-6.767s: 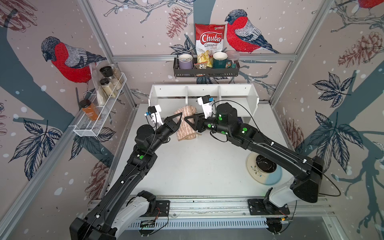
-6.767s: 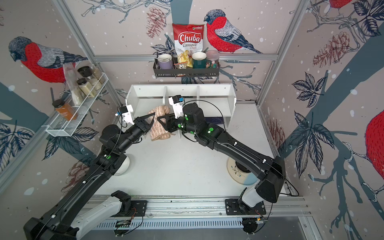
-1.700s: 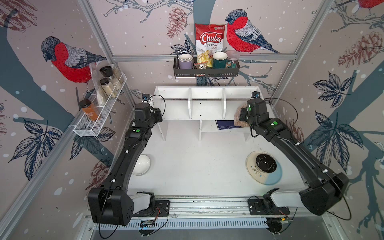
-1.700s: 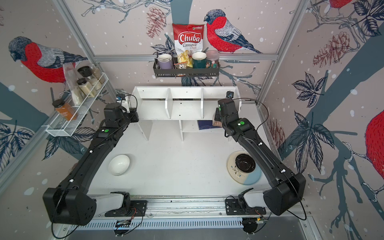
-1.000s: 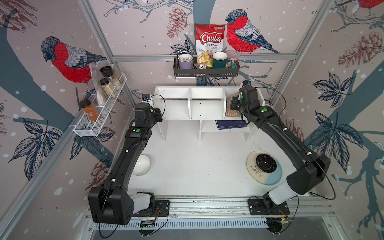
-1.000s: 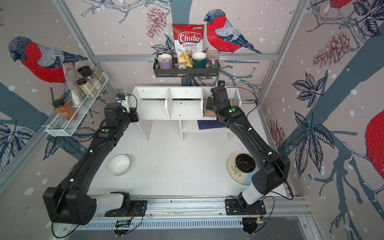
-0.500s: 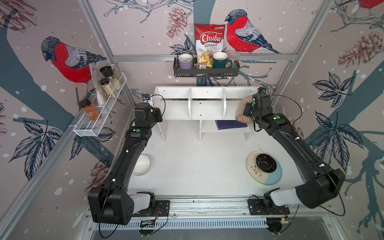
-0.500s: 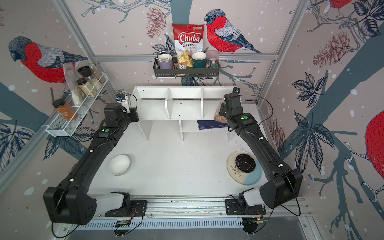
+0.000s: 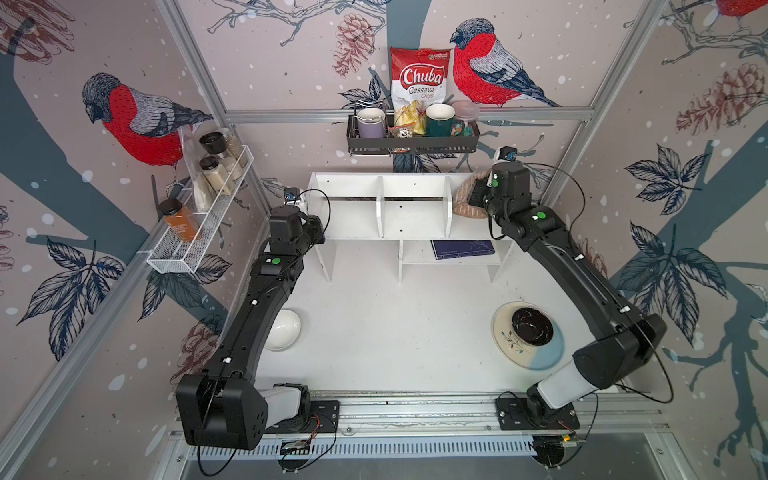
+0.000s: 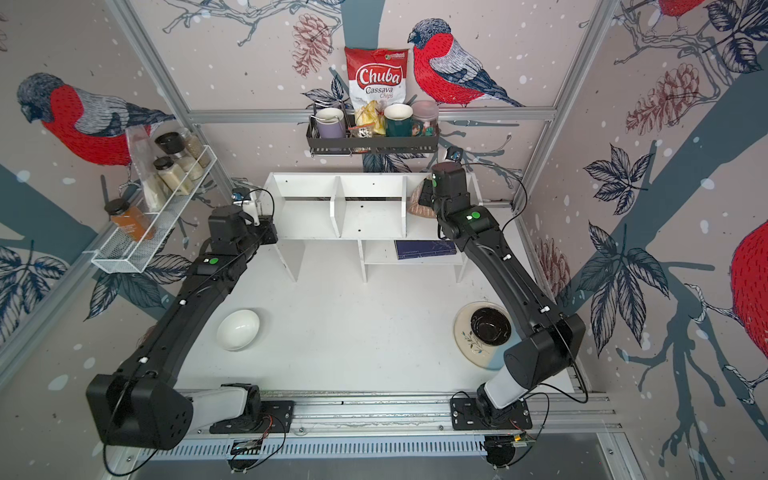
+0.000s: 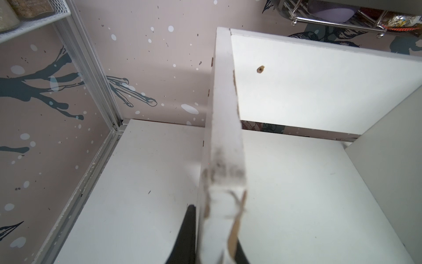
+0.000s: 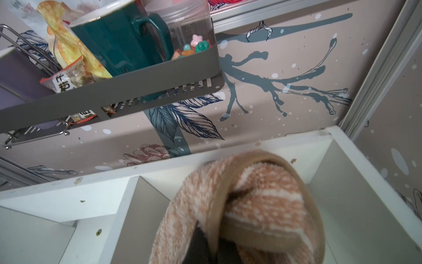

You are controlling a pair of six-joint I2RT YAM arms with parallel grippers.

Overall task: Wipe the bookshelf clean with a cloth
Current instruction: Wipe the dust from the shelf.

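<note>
In both top views we see the cloth (image 9: 468,201) bunched in the bookshelf (image 9: 411,218) upper compartment nearest the R arm; mid-wipe, we judge. L wrist view: left gripper (image 11: 215,230) pinches the shelf's end panel, nearly closed, bracing it. R wrist view: right gripper (image 12: 212,249) clamped tight on the cloth. Next we'd sweep that compartment's floor w/ steady pressure, then do the middle & far ones.
</note>
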